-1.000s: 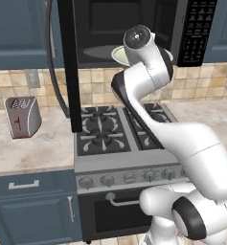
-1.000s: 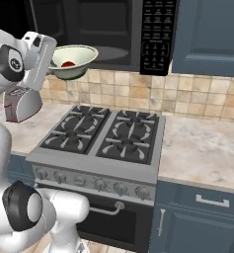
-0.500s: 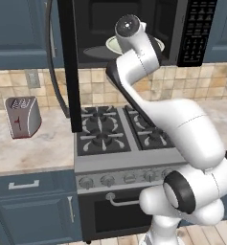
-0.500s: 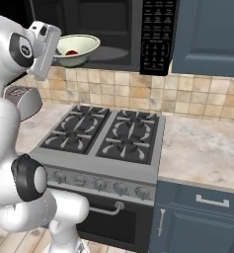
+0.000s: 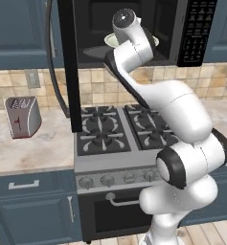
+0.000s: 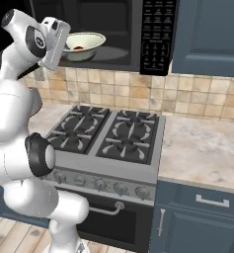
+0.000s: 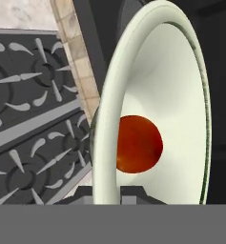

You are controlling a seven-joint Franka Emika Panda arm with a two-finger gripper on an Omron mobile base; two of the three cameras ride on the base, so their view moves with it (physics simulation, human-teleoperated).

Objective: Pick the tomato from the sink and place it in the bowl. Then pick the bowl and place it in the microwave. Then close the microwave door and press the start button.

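My white jointed arm rises from the base in front of the black gas stove point(image 6: 108, 136), bends back over the burners and reaches up to the mouth of the large black over-range microwave point(image 5: 134, 28), the wrist turned so the hand points into the dark cavity. My pincer point(image 7: 107, 190) is nearly closed, its two dark tips pinching the near rim of the wide, shallow, pale greenish-white bowl point(image 6: 84, 44); in the hand view the rim runs up between them. The bowl sits level at the front left of the cavity opening, above its dark round turntable. Whether it touches the turntable I cannot tell. The small round red-orange tomato point(image 7: 138, 144) lies in the bottom of the bowl, showing as a red spot over the rim in the right base view.

The wide black microwave door point(image 5: 69, 62) stands swung open to the left, edge-on in the left base view, its long curved bar handle beside it. The keypad column point(image 6: 158, 34) runs down the microwave's right side. Below, the four-burner stove has a row of knobs along its front edge. A silver toaster point(image 5: 23, 116) stands on the beige stone counter point(image 6: 207, 148) left of the stove, near the tan tiled back wall. Blue-grey cabinets line the room above and below the counter.
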